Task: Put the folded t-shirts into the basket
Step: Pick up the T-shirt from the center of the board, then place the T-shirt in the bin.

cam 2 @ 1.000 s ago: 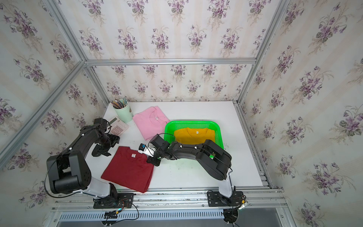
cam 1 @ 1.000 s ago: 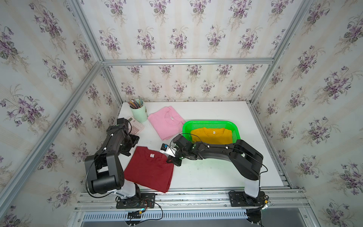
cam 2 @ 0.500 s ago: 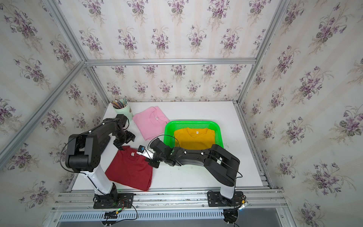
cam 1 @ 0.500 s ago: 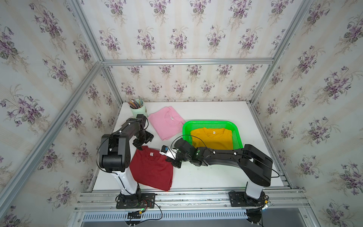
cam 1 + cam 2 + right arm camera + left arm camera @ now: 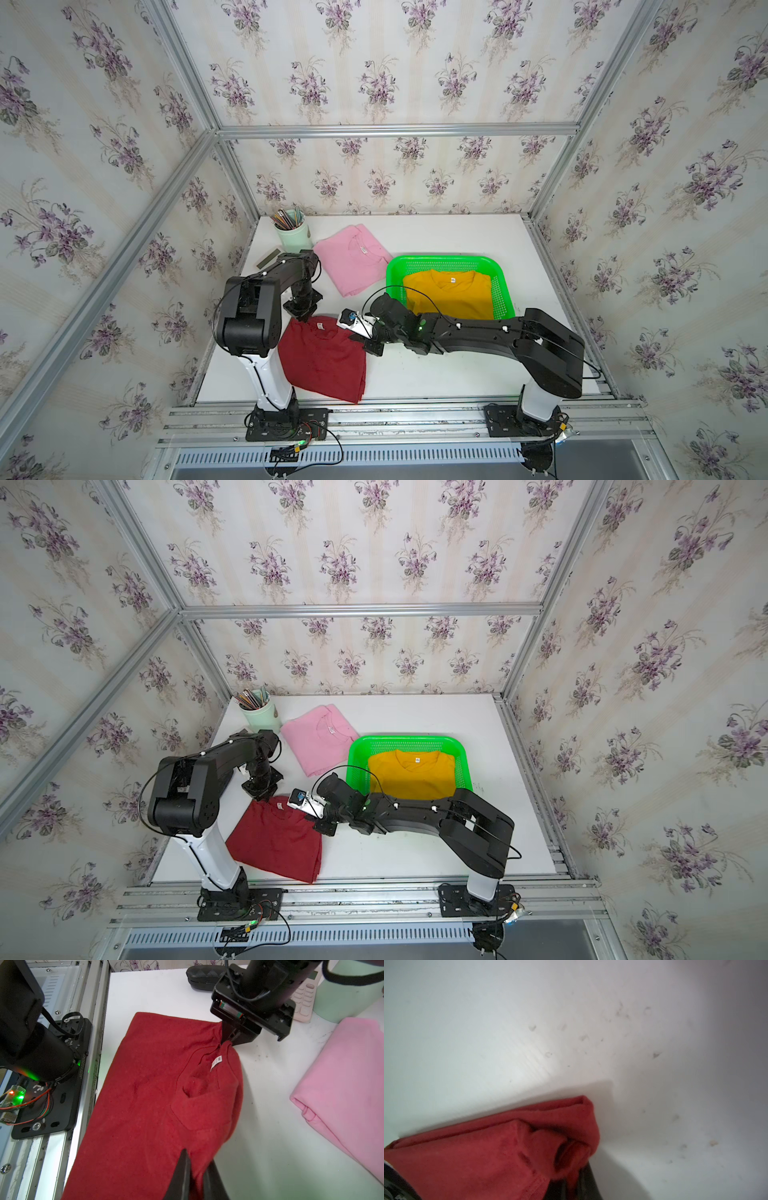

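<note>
Both claws are clenched on the dark red folded cloth t-shirt (image 5: pixel 324 361) by the white desk's (image 5: pixel 436 378) front-left corner. The left gripper (image 5: pixel 225 1042) pinches its collar edge, the right gripper (image 5: pixel 197 1157) the side facing the bright green perforated plastic basket (image 5: pixel 449 262). That basket, toward the right edge, holds the mustard yellow folded t-shirt (image 5: pixel 451 293). The light pink folded t-shirt (image 5: pixel 353 259) lies near the back. Best to raise both pinches together and level, with the cloth lightly taut so the fold survives. Clear the rim, then lay it flat.
</note>
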